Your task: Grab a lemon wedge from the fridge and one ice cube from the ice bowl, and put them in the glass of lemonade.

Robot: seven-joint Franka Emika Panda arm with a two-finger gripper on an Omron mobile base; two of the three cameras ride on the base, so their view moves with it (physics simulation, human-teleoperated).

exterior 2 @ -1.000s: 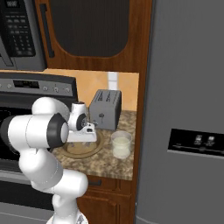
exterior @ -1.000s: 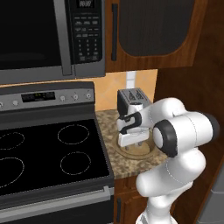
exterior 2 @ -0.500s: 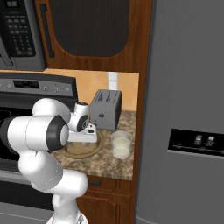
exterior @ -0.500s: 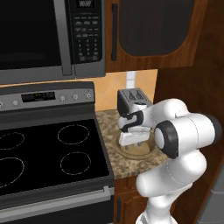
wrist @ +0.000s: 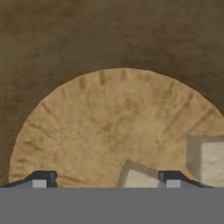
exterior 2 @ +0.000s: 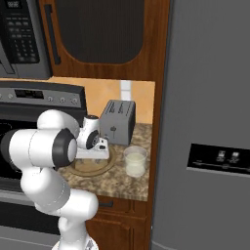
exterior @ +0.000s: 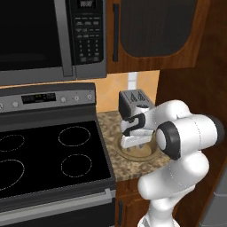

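Note:
The ice bowl (wrist: 87,122) is a shallow tan-brown dish on the speckled counter; its rim also shows in the base views (exterior: 133,156) (exterior 2: 95,169). My gripper (wrist: 107,178) hangs low inside it, pointing down, jaws wide apart. One ice cube (wrist: 138,177) lies between the fingertips, close to the right one. A second pale cube (wrist: 205,159) lies further right. The glass of lemonade (exterior 2: 135,161) stands just right of the bowl. The fridge (exterior 2: 210,122) has its doors shut, and the lemon wedge is out of view.
A grey toaster (exterior 2: 118,122) stands behind the bowl against the wall. The black stove top (exterior: 48,155) lies left of the counter, and a microwave (exterior: 48,37) hangs above it. Dark wooden cabinets (exterior 2: 97,29) hang over the counter.
My hand has sunk a little lower into the bowl. The bowl, glass and toaster have not moved.

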